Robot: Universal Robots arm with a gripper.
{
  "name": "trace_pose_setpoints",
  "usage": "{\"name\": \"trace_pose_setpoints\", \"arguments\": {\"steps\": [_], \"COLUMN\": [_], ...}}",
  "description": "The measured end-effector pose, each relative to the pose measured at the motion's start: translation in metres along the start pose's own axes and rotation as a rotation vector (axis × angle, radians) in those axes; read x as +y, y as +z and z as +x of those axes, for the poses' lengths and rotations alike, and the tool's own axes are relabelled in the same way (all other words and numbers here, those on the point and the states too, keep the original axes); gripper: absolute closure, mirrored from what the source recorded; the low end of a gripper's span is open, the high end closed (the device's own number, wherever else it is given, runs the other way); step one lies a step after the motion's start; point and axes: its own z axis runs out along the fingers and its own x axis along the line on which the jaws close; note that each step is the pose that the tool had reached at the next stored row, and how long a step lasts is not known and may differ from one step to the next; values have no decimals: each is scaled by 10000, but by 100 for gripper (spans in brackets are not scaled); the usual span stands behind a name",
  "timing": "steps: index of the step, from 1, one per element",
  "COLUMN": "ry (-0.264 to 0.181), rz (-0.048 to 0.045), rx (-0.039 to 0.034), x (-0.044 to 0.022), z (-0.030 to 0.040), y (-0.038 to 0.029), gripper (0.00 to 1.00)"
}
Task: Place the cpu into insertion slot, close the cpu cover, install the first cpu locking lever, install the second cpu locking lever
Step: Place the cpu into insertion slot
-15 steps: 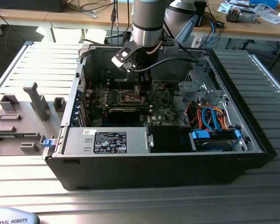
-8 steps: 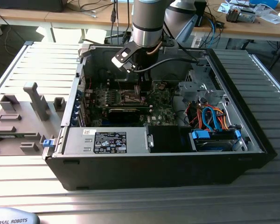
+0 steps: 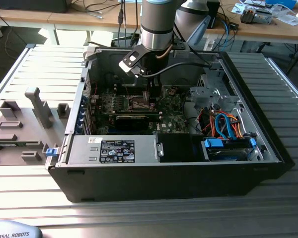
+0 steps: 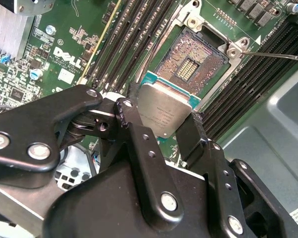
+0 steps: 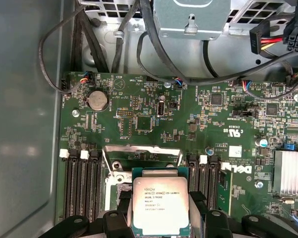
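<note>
Cpu (image 4: 161, 111) sits clamped in my pincer (image 4: 161, 118), mid-frame in the second wrist view, close over the open socket (image 4: 188, 64); lowered tilted, I think it could damage that socket.

The cpu (image 5: 160, 206) is a small flat square with a dull silver-grey metal top, faint print across it and a thin green rim. It sits level, pinched at two opposite edges by the gripper (image 4: 161, 116), right above the insertion slot (image 4: 188, 67) and not yet seated. In the second wrist view it overlaps one side of the slot, whose coppery field of contacts lies bare beyond it. The cpu cover (image 5: 144, 148), a thin silver frame plate, is swung up open at the slot's far edge. In the exterior view all this lies just above the frame's middle.
</note>
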Motion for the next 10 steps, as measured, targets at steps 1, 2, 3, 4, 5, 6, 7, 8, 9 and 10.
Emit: {"name": "trace_pose_setpoints", "arguments": {"steps": [1, 2, 3, 4, 5, 6, 7, 8, 9, 10], "ry": [0, 0, 0, 0, 0, 0, 0, 0, 0, 0], "rz": [0, 0, 0, 0, 0, 0, 0, 0, 0, 0], "rx": [0, 0, 0, 0, 0, 0, 0, 0, 0, 0], "x": [0, 0, 0, 0, 0, 0, 0, 0, 0, 0], "z": [0, 0, 0, 0, 0, 0, 0, 0, 0, 0], "y": [2, 3, 5, 7, 8, 10, 11, 13, 15, 17], "gripper": [46, 46, 46, 46, 46, 46, 46, 46, 46, 46]}}
